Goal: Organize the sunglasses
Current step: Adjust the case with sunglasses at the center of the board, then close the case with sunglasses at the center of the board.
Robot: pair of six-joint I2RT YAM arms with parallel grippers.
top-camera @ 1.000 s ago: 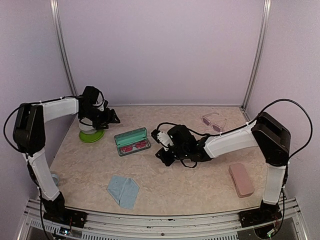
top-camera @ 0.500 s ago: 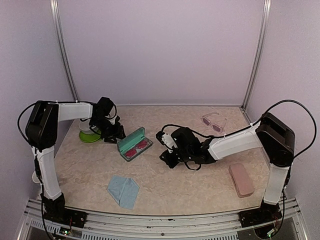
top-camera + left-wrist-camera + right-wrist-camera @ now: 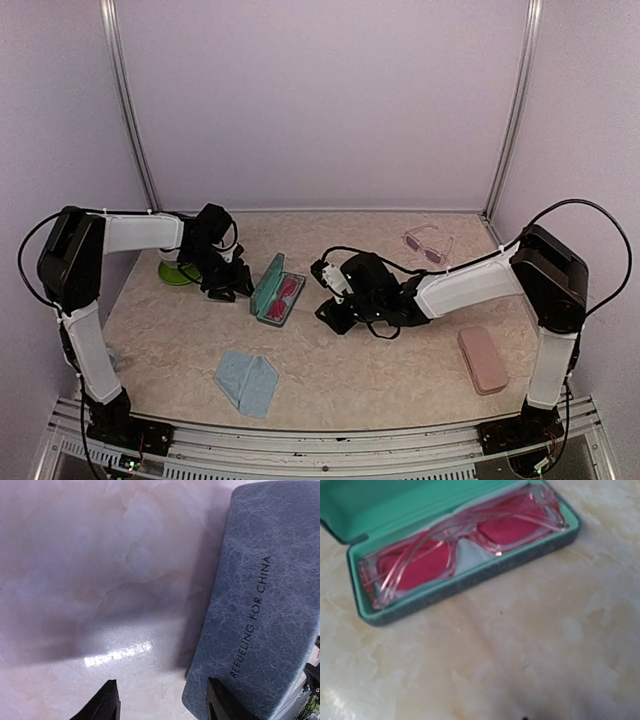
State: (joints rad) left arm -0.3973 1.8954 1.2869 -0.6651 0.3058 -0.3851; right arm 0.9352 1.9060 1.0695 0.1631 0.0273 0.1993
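Observation:
The pink-red sunglasses (image 3: 455,550) lie folded inside an open blue-grey case (image 3: 266,288) with a teal lining, left of the table's middle. My left gripper (image 3: 232,288) is low at the case's left side, open. In its wrist view one fingertip (image 3: 220,702) is over the lid's grey outside (image 3: 265,605) and the other is over bare table. My right gripper (image 3: 324,296) hovers just right of the case, holding nothing. Its fingers hardly show in its wrist view. The pale purplish-lensed sunglasses (image 3: 428,243) lie open at the back right.
A closed pink case (image 3: 482,359) lies at the front right. A light-blue cloth (image 3: 247,382) lies flat at the front left. A green dish (image 3: 176,273) sits behind the left gripper. The side walls stand close to both arms.
My left gripper has come down and toward the front, to the case. The case has turned end-on and its lid has tipped up. My right gripper has stayed beside the case.

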